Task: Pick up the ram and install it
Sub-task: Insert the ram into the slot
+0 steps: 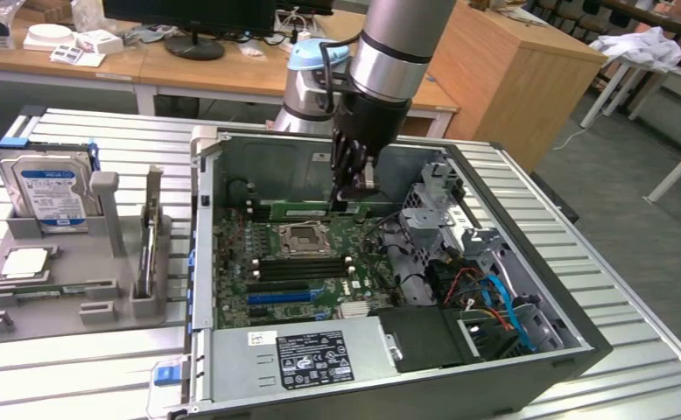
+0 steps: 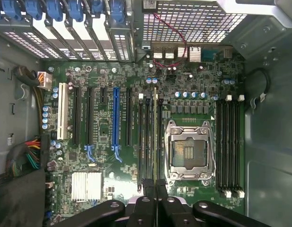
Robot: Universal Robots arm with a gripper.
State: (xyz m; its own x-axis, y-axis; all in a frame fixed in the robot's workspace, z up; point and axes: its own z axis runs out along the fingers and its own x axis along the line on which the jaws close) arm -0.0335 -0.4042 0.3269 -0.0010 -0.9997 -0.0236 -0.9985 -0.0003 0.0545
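Your gripper (image 1: 354, 194) is down inside the open computer case (image 1: 551, 350), its fingers (image 2: 146, 185) pinched together on the top edge of the ram (image 1: 305, 208). In the wrist view you see the stick edge-on, a thin line running straight out from between the fingertips. It is held upright above a memory slot just beside the CPU socket (image 1: 303, 236), on the side nearer the exterior camera. It is not pushed home yet. Around it lies the green motherboard (image 1: 273, 278), with empty black slots on the socket's other side. Well apart, on the exterior view's left, a grey holder (image 1: 84, 306) sits on the slatted desk (image 1: 72, 367), carrying a hard drive (image 1: 46, 194) standing upright and a square silver chip (image 1: 28, 262) lying flat.
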